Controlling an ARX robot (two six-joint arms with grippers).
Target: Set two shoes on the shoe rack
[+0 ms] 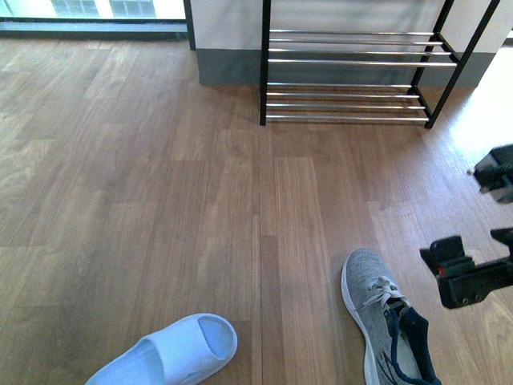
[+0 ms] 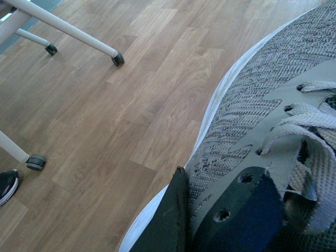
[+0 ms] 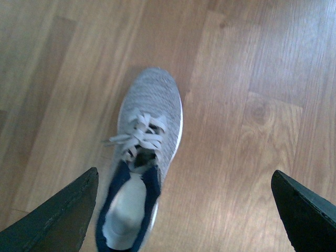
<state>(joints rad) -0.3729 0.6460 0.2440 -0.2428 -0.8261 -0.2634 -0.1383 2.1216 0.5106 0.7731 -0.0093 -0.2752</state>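
Note:
One grey sneaker (image 1: 383,319) lies on the wood floor at the front right, toe pointing toward the shoe rack (image 1: 353,60), which stands empty against the far wall. My right gripper (image 1: 477,216) hovers open just right of this shoe. From the right wrist, that sneaker (image 3: 147,136) lies below, closer to one finger than the other, and the right gripper (image 3: 184,171) has its jaws spread wide. My left gripper (image 2: 220,231) is out of the front view. It is shut on the other grey sneaker (image 2: 252,110) at the navy collar, with one dark finger (image 2: 168,220) against the shoe's side.
A pale blue slide slipper (image 1: 172,353) lies at the front left. In the left wrist view, white furniture legs on casters (image 2: 118,59) stand on the floor, and a dark shoe (image 2: 8,184) pokes in at the edge. A grey wall base runs behind the rack.

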